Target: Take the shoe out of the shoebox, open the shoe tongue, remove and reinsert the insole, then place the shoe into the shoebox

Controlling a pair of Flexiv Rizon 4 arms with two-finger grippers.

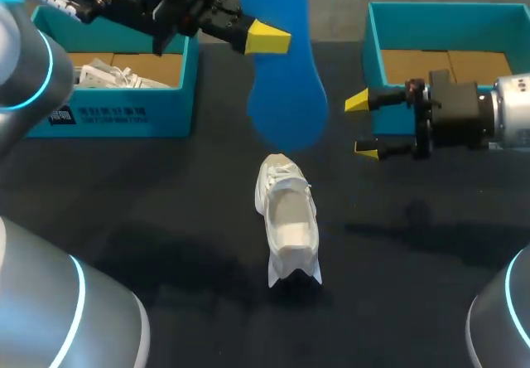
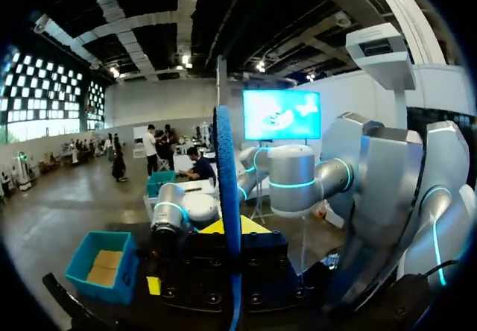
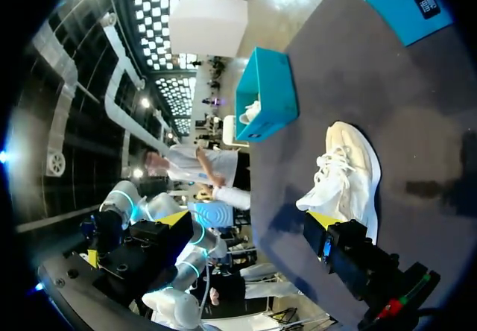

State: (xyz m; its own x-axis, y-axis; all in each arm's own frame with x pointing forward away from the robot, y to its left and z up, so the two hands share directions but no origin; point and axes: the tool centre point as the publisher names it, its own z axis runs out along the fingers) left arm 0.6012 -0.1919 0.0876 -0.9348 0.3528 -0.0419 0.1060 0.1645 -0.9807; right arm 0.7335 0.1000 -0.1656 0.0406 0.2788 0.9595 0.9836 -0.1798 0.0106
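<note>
A blue insole [image 1: 284,70] hangs in the air above the table's middle, with my left gripper [image 1: 273,38] shut on its upper part. In the left wrist view the insole [image 2: 226,174] stands edge-on between the yellow tips of that gripper [image 2: 229,230]. Below it the white shoe [image 1: 287,219] lies on the black table, its tongue pulled open and its toe toward the back edge. My right gripper [image 1: 363,125] hovers open to the right of the insole, holding nothing. In the right wrist view the shoe [image 3: 346,171] lies beside that gripper [image 3: 248,219].
A teal shoebox [image 1: 108,111] at the back left holds another white shoe [image 1: 108,74]. A second teal shoebox [image 1: 374,45] at the back right shows only its cardboard floor, partly behind my right arm. Bare black table [image 1: 166,210] surrounds the shoe.
</note>
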